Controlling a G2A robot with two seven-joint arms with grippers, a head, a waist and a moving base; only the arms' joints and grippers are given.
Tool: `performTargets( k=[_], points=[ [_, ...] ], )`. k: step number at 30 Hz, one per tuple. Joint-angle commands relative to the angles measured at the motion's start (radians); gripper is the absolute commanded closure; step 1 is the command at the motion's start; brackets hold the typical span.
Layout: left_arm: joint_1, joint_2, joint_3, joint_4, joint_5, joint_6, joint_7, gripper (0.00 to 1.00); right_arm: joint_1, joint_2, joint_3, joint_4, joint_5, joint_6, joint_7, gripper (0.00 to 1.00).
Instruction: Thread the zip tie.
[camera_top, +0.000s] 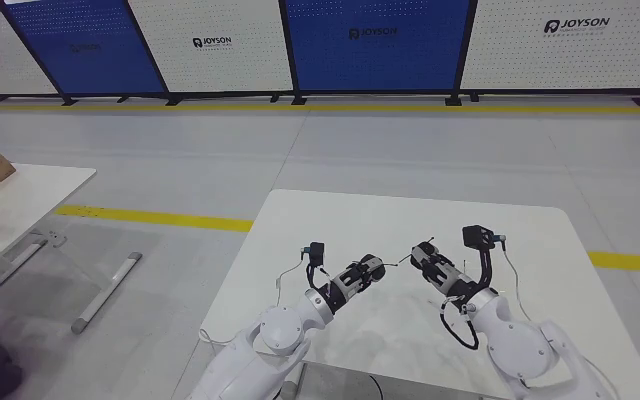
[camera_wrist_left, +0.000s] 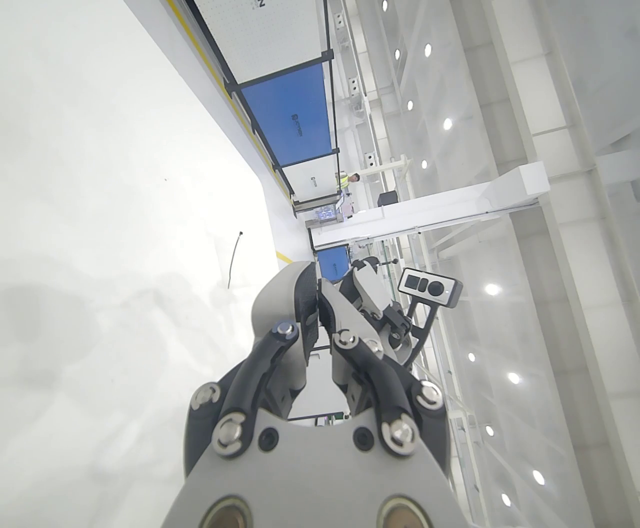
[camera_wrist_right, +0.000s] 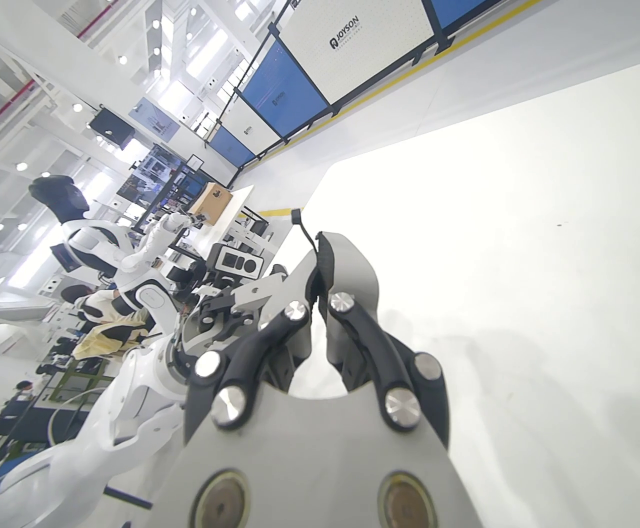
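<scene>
— White worktop (camera_top: 500, 225), mid-frame: why grip the black zip tie (camera_wrist_right: 298, 218) so near its head?
— Right tool (camera_wrist_right: 318, 245) is clamped on it just below the head, likely leaving the lock exposed for threading. Left tool (camera_wrist_left: 316, 280) sits closed nearby; whether it holds anything, I can't tell.

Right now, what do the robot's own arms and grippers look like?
The left arm and right arm have glossy white shells, black joints and thin black cables. The left gripper and right gripper match: grey metal bodies, black link bars with silver screws, and pale grey jaws lined with black ribbed pads.
</scene>
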Motion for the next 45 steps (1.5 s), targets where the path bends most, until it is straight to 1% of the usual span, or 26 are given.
performTargets(
  k=[1,3,13,16,23,37,40,45],
  points=[
    [-0.006,-0.001,0.004,0.001,0.024,0.003,0.018,1.0,0.0,0.0,0.0,0.0,0.0,0.0,0.0,1.0],
    [-0.01,-0.003,0.011,0.001,0.031,0.004,0.028,1.0,0.0,0.0,0.0,0.0,0.0,0.0,0.0,1.0],
    [-0.011,-0.004,0.012,0.001,0.031,0.004,0.028,1.0,-0.003,0.0,0.0,0.001,0.0,-0.003,-0.005,1.0],
    [-0.011,-0.004,0.012,0.001,0.031,0.004,0.028,1.0,-0.008,-0.003,0.002,0.004,-0.003,-0.01,-0.011,1.0],
    [-0.011,-0.004,0.012,0.001,0.031,0.004,0.028,1.0,0.006,-0.012,-0.001,0.016,-0.008,-0.001,-0.004,1.0],
    [-0.011,-0.004,0.012,0.001,0.031,0.004,0.028,1.0,0.01,-0.024,0.0,0.019,-0.029,0.01,0.029,1.0],
    [-0.011,-0.004,0.012,0.001,0.031,0.004,0.028,1.0,0.003,-0.025,0.012,0.013,-0.026,0.01,0.023,1.0],
    [-0.011,-0.004,0.012,0.001,0.031,0.004,0.028,1.0,-0.025,-0.024,0.034,-0.014,-0.034,-0.001,0.021,1.0]
  ],
)
